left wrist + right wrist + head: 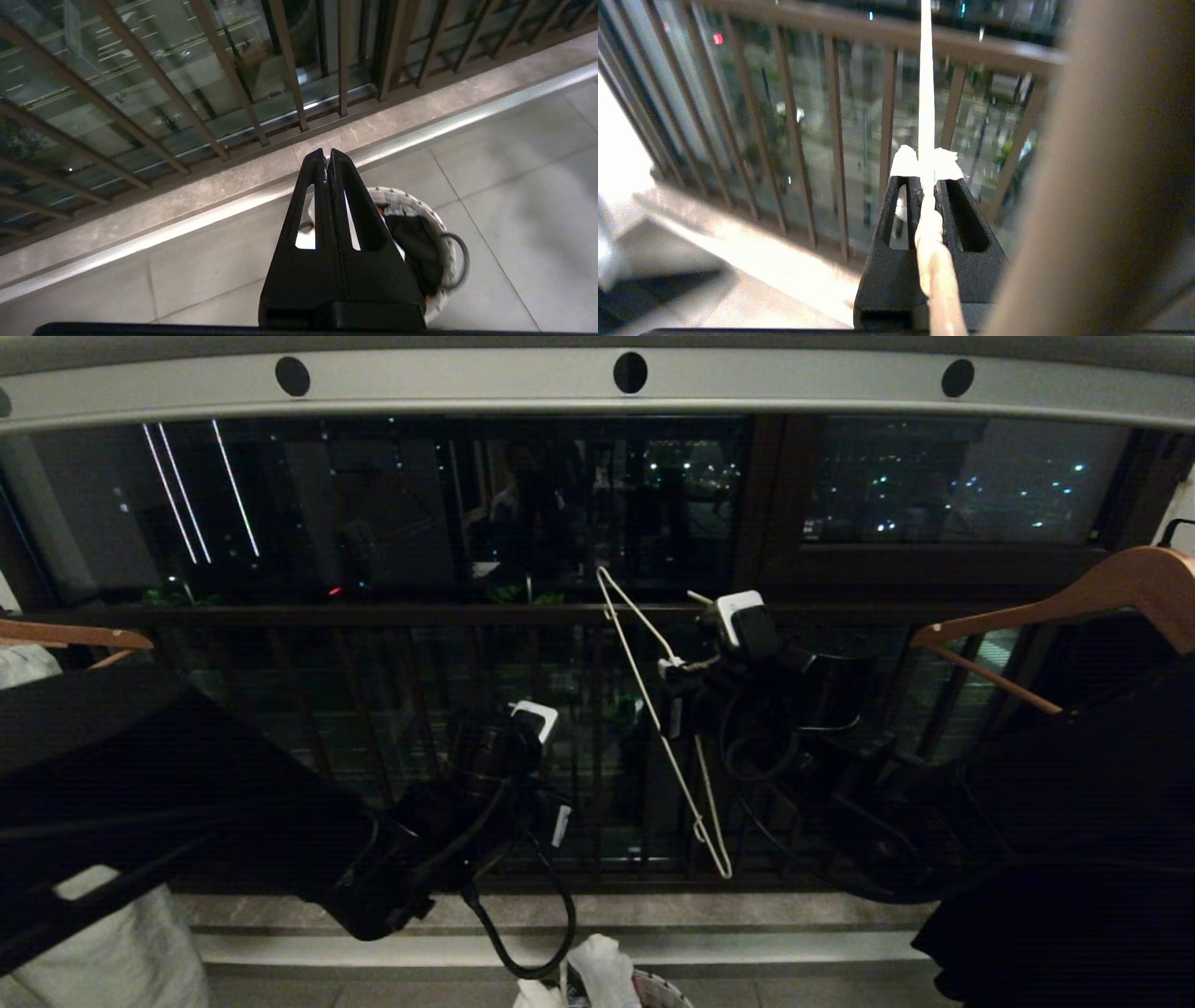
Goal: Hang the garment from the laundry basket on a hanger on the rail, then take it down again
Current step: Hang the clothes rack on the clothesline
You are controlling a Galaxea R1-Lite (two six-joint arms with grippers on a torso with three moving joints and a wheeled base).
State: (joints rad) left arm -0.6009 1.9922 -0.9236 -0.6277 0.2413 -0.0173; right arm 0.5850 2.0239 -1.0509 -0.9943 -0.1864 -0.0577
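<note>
Gripping hanger (665, 709) in right gripper (674, 683), long axis steeply diagonal, hook end above the jaws; left gripper (327, 156) closed empty over laundry basket (446, 233).

Rail (597, 387) spans top, dark holes in row. Right gripper (674, 683) clamped on white wire hanger (667, 728), hanger tilted, below rail, before balcony railing (373, 616). Left gripper (558, 821) lower, above laundry basket (667, 987). Wooden hanger (1074, 602) at right.

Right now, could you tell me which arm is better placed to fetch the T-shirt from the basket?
Probably the left: its pincer is shut on nothing above the basket, while the right pincer is clamped on the wire hanger.
</note>
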